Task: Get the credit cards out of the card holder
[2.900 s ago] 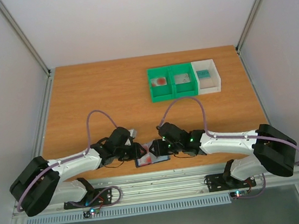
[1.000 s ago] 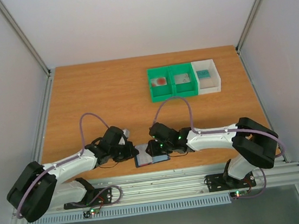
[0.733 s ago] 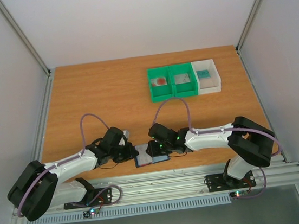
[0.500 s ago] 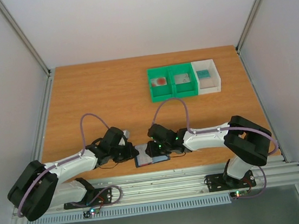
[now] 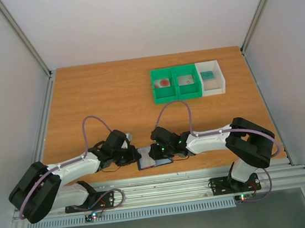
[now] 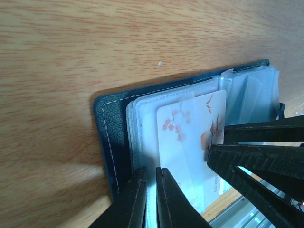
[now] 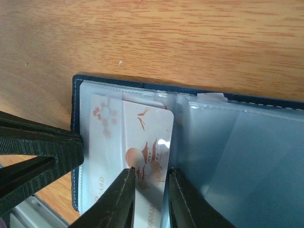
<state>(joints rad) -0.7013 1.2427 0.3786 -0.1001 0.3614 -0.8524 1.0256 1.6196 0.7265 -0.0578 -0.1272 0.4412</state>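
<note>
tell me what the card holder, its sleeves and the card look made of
The card holder: navy leather or faux leather, matte, pale stitching. The sleeves: thin clear plastic, see-through, creased. The card: probably stiff glossy plastic, printed, catching a glint.

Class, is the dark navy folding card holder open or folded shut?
Open: the card holder's clear plastic sleeves and a white-and-red card lie exposed.
</note>
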